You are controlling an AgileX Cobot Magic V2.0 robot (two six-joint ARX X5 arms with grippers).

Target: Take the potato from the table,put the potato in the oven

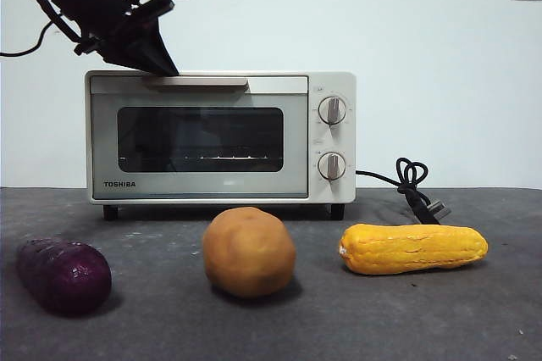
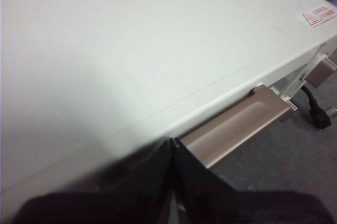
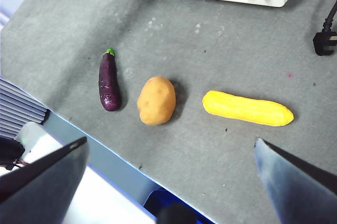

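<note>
Front view: the potato (image 1: pixel 249 252), round, tan-orange and matte with faint brown patches, rests on the table (image 1: pixel 339 319) in front of the oven (image 1: pixel 220 136), between the purple eggplant (image 1: pixel 63 275) on the left and the corn cob (image 1: pixel 413 248) on the right. The oven door is closed.

Left wrist view: the left gripper (image 2: pixel 174 148), jaws pressed together, sits at the oven's top front edge beside the handle (image 2: pixel 234 124).

Right wrist view: the right gripper (image 3: pixel 171 153), jaws spread wide, hangs high above the table's near edge; the potato (image 3: pixel 156 100) lies untouched.
</note>
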